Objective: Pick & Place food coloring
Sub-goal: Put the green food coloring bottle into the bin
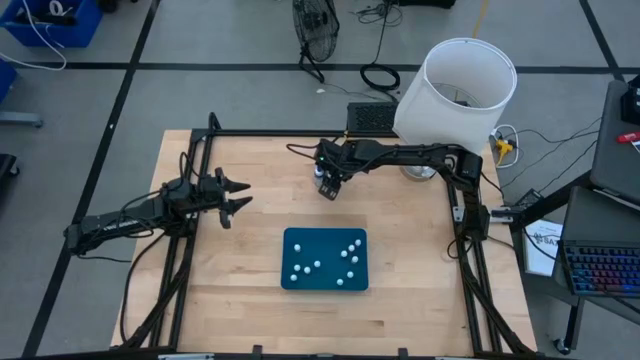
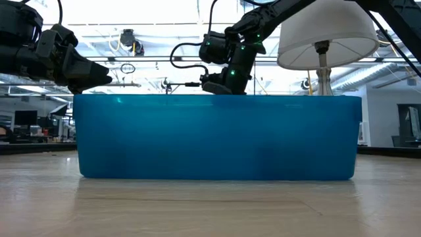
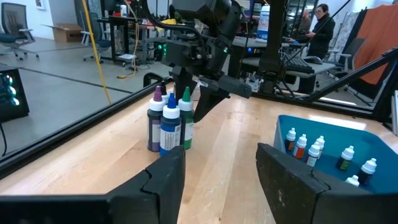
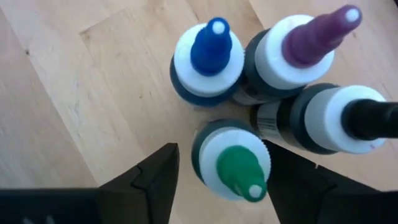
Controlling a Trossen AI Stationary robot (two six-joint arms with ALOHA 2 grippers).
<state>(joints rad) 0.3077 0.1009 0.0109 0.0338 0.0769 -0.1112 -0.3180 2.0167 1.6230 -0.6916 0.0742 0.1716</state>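
- Clearly, we see the right gripper (image 4: pixel 217 180) hanging over four bottles (image 4: pixel 249 93) clustered on the worktop (image 1: pixel 250 290), fingers spread astride the green-tipped bottle (image 4: pixel 233 163), not pinching it.
- Small white-capped bottles (image 1: pixel 330 262) lie in the teal tray (image 1: pixel 300 240).
- Our left gripper (image 1: pixel 238 195) waits spread, well apart.

Grey floor (image 1: pixel 200 90) crossed by dark lines surrounds the wooden table (image 1: pixel 250 300). A fan (image 1: pixel 315 30) stands beyond it, a white lamp (image 1: pixel 460 95) at its corner, a keyboard (image 1: pixel 600 270) beside. Bright ceiling lights (image 2: pixel 164 39) overhead.
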